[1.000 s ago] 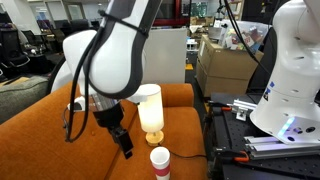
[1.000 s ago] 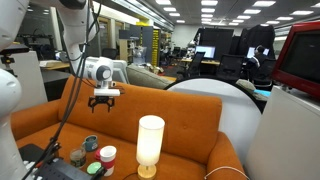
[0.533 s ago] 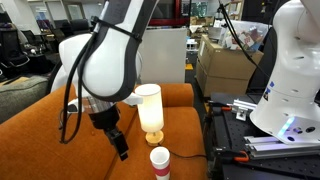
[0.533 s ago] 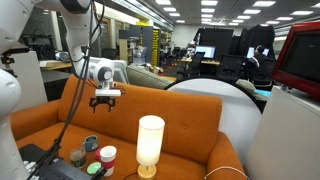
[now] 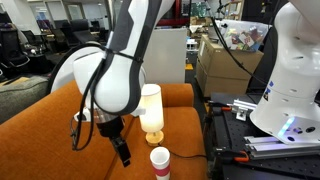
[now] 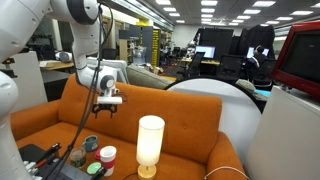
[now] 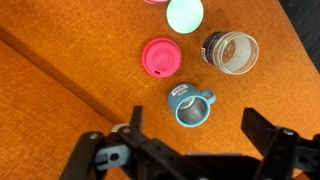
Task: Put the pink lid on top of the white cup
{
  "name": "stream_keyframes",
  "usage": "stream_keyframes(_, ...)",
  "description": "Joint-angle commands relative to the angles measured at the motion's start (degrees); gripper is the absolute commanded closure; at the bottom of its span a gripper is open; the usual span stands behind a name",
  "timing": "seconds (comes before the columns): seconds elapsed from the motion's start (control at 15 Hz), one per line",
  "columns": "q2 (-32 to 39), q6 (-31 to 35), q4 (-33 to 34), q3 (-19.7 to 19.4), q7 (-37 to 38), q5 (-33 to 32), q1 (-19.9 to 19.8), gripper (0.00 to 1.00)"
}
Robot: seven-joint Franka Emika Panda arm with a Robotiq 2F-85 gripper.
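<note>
The pink lid (image 7: 160, 57) lies flat on the orange couch seat in the wrist view, above and left of my gripper. The white cup (image 7: 185, 14) shows as a pink sliver at the top edge of the wrist view; it also stands in both exterior views (image 5: 160, 156) (image 6: 107, 152), with some red-pink below it. My gripper (image 7: 198, 132) is open and empty, hovering over the seat with its fingers on either side of a small blue mug (image 7: 190, 106). It hangs left of the white cup in exterior view 1 and above the objects in exterior view 2.
A tall cream cylinder (image 5: 150, 110) (image 6: 150, 143) stands on the orange couch (image 5: 50, 135) close to the cup. A clear glass jar (image 7: 230, 52) lies right of the lid. A white robot base (image 5: 290, 80) and a black bench stand beside the couch.
The arm has swung and lowered a little, bringing the gripper slightly closer to the seat. The objects have not moved.
</note>
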Motion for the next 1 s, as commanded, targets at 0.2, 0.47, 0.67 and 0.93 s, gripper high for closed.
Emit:
stream_keyframes(0.2,11.6,0.8,8.5,1.6,1.2,-4.7,-2.1,0.00)
stream_keyframes(0.47,14.6,1.3,9.5,2.1,2.5,-7.0,-2.0,0.00)
stream_keyframes(0.67,16.7,1.3,11.6,2.2,2.7,-7.6,-1.6,0.00)
stream_keyframes(0.93,16.7,1.2,11.9,2.2,2.6,-7.6,-1.7,0.00)
